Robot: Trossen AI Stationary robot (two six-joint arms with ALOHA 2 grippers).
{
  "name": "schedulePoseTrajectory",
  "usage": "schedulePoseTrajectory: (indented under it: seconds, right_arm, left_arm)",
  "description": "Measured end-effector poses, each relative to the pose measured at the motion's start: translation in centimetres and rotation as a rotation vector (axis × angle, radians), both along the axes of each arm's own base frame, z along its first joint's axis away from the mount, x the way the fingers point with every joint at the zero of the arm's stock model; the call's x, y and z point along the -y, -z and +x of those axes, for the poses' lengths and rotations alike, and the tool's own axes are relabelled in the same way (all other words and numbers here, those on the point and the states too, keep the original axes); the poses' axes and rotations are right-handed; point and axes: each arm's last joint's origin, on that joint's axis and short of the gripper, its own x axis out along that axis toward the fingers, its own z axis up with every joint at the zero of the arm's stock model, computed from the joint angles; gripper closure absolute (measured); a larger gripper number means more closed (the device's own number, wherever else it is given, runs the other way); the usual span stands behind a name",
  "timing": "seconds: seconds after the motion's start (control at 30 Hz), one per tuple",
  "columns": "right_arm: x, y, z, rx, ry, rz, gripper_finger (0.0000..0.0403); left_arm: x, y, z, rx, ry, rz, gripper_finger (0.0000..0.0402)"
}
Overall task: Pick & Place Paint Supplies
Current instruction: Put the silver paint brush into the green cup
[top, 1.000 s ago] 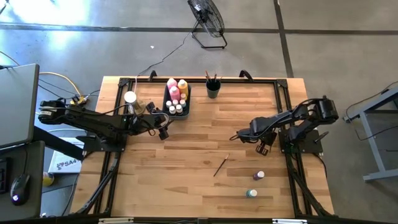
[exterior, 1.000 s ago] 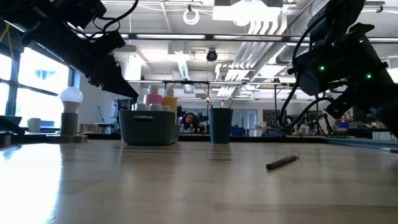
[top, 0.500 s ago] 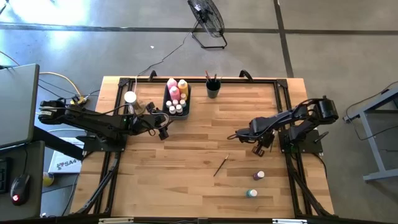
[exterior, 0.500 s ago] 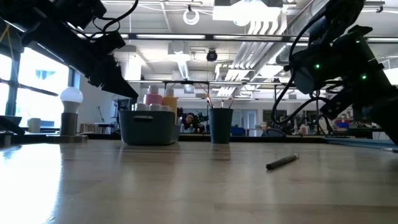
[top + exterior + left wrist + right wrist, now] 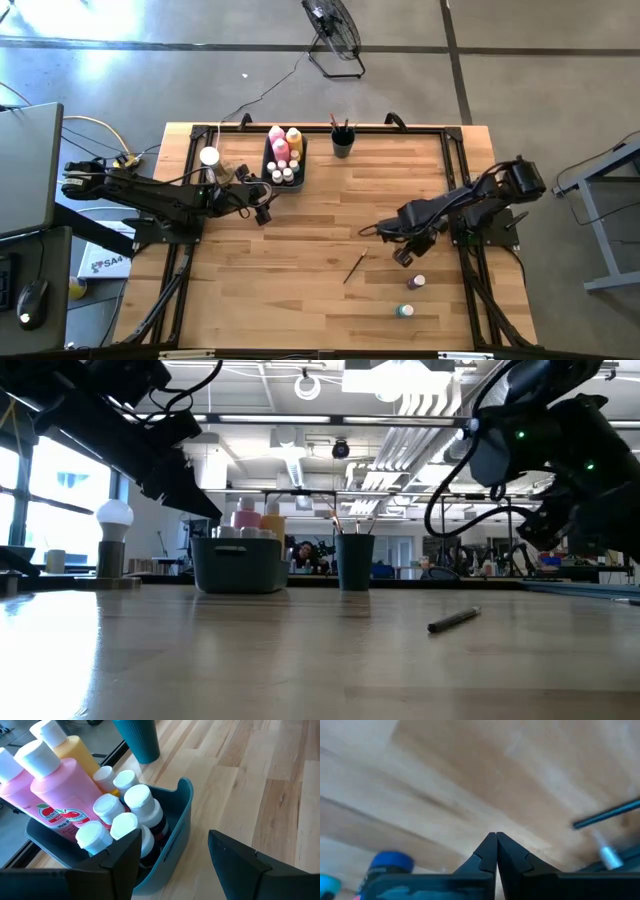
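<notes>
Right gripper (image 5: 423,247), fingers closed and empty, hovers well to the right of the loose paintbrush (image 5: 355,267) on the bench (image 5: 300,300); it should open, align across the handle, then descend, while the left gripper (image 5: 262,213) waits open by the bin (image 5: 270,170).

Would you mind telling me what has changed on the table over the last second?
The right gripper, shut and empty, has swung toward the front of the table and now hangs near the small purple bottle. Unmoved: the left gripper, open beside the bin, the brush, and the two small bottles at the front.
</notes>
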Motion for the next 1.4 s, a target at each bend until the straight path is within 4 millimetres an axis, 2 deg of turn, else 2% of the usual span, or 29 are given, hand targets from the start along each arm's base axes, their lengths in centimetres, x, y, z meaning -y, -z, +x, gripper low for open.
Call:
schedulePoseTrajectory:
  seconds: [0.13,0.37,0.57,0.8,1.03,1.27,1.4]
  right_arm:
    - [-0.5,-0.1,-0.7,-0.059,-0.022,-0.03,0.0401]
    - [0.1,0.5,-2.2,-0.147,-0.025,-0.182,0.0401]
    - [0.2,0.9,-2.8,-0.181,-0.018,-0.191,0.0401]
    - [0.5,0.9,-2.8,-0.165,-0.015,-0.322,0.0401]
    - [0.8,1.5,-3.6,-0.195,0.037,-0.378,0.0401]
    - [0.9,2.1,-3.5,-0.121,0.044,-0.406,0.0401]
    - [1.1,2.0,-3.1,-0.084,0.03,-0.497,0.0401]
  left_arm:
    - [0.0,0.0,0.0,0.0,0.001,0.0,0.0178]
    - [0.0,0.0,0.0,0.001,0.001,-0.001,0.0178]
    - [0.0,0.0,0.0,0.001,-0.004,0.003,0.0178]
    - [0.0,0.0,0.0,0.002,-0.006,0.003,0.0178]
    - [0.0,0.0,0.0,0.006,-0.004,-0.007,0.0178]
    - [0.0,0.0,0.0,0.014,-0.009,-0.017,0.0178]
    - [0.0,0.0,0.0,0.016,-0.01,-0.017,0.0178]
